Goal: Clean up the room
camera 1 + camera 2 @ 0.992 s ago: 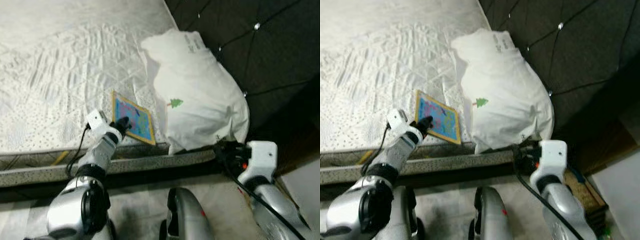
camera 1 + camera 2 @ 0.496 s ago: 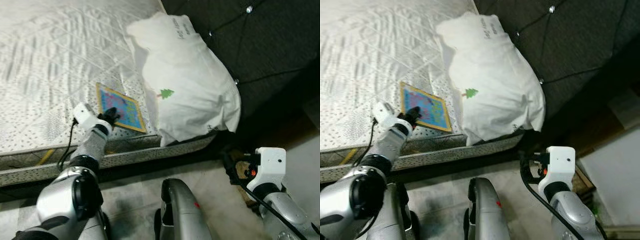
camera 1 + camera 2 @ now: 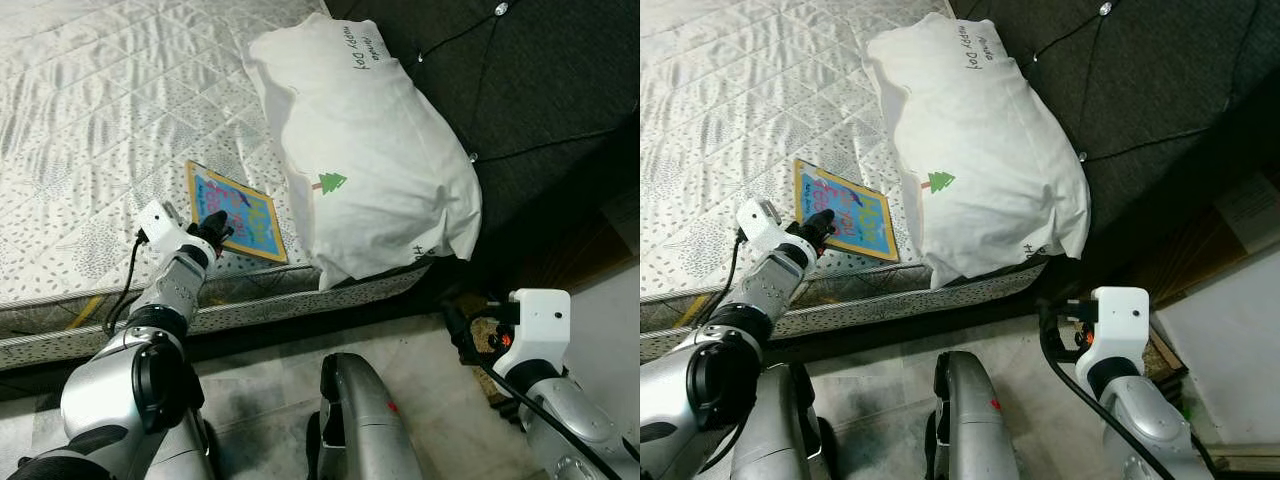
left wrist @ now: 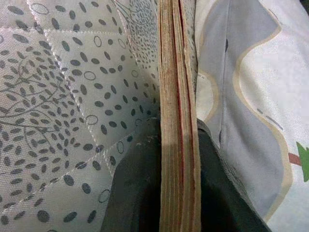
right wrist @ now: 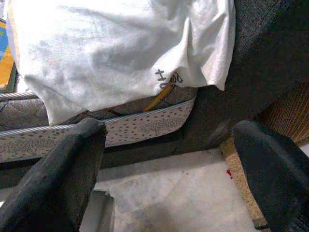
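Observation:
A thin picture book point(image 3: 238, 223) with a blue cover and orange border is held tilted up over the mattress point(image 3: 90, 150) near its front edge, beside a white pillow point(image 3: 370, 150). My left gripper point(image 3: 215, 228) is shut on the book's near edge; the left wrist view looks along the book's page edges point(image 4: 177, 125) between the two black fingers point(image 4: 137, 193). My right gripper point(image 5: 169, 159) hangs open low beside the bed's corner, its fingers point(image 5: 63, 174) wide apart with nothing between them, pointing at the pillow's lower end point(image 5: 120, 53).
A dark tufted headboard point(image 3: 540, 90) stands behind the pillow. The patterned mattress side point(image 5: 140, 128) runs along the front. Pale tiled floor point(image 5: 169, 193) lies below, with a woven brown thing point(image 5: 285, 116) by the bed's corner.
The view has shifted a little, showing more of the floor in front of the bed. The left gripper stays on the book's edge. The right arm is a little to the side of where it was half a second ago.

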Robot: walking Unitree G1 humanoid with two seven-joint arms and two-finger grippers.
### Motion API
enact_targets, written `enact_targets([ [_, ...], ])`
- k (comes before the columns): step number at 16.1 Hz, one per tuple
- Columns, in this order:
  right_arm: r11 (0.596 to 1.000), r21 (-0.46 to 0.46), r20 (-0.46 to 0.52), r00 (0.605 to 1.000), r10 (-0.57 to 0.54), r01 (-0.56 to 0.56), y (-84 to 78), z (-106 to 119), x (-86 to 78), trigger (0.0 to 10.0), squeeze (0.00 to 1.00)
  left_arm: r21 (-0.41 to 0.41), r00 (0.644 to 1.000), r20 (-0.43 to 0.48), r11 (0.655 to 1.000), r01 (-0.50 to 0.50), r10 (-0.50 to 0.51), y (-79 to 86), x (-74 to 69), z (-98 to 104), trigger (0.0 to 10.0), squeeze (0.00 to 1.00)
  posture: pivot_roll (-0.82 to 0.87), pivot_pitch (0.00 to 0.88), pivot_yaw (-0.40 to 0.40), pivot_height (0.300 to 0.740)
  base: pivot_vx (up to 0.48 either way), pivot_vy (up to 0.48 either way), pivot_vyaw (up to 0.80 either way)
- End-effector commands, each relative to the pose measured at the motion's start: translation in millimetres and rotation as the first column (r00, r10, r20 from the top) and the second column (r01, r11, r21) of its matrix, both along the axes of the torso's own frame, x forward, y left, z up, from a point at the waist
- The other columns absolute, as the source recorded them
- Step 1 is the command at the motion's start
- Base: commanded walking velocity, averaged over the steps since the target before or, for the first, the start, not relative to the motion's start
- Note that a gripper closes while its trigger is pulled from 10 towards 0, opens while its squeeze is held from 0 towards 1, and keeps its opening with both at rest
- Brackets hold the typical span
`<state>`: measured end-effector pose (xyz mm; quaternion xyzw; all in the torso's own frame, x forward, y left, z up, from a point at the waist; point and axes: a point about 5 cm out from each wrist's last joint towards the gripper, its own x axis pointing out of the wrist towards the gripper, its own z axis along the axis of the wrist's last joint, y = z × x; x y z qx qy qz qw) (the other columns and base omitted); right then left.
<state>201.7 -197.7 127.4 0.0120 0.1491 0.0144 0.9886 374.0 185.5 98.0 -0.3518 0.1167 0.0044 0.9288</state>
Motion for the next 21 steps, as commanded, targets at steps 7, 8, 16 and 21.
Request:
enact_targets([
  [7,0.99,0.072,0.019,0.993,0.117,-0.118,12.5,7,2.5,10.0,0.0,0.181,0.998,-0.07,0.983,0.021,-0.008,22.4,0.1,4,10.0,1.0,-0.33,0.197,-0.185,0.582,0.0,0.0,0.0],
  [8,0.99,0.072,0.02,0.993,0.119,-0.12,12.8,7,3.3,10.0,0.0,0.198,0.997,-0.076,0.98,0.013,0.002,26.9,-0.8,4,10.0,1.0,-0.33,0.193,-0.184,0.582,0.0,0.0,0.0],
  [16,0.987,0.067,0.06,0.988,0.144,-0.148,16.3,8,24.7,10.0,0.0,0.291,0.992,-0.091,0.955,-0.052,0.082,47.8,-1.4,10,10.0,1.0,-0.29,0.119,-0.162,0.582,0.0,0.0,0.0],
  [21,0.986,0.071,0.101,0.985,0.141,-0.149,22.0,7,41.3,10.0,0.0,0.356,0.995,-0.05,0.932,-0.066,0.089,59.5,2.1,24,10.0,1.0,-0.25,0.072,-0.136,0.582,0.0,0.0,0.0],
])
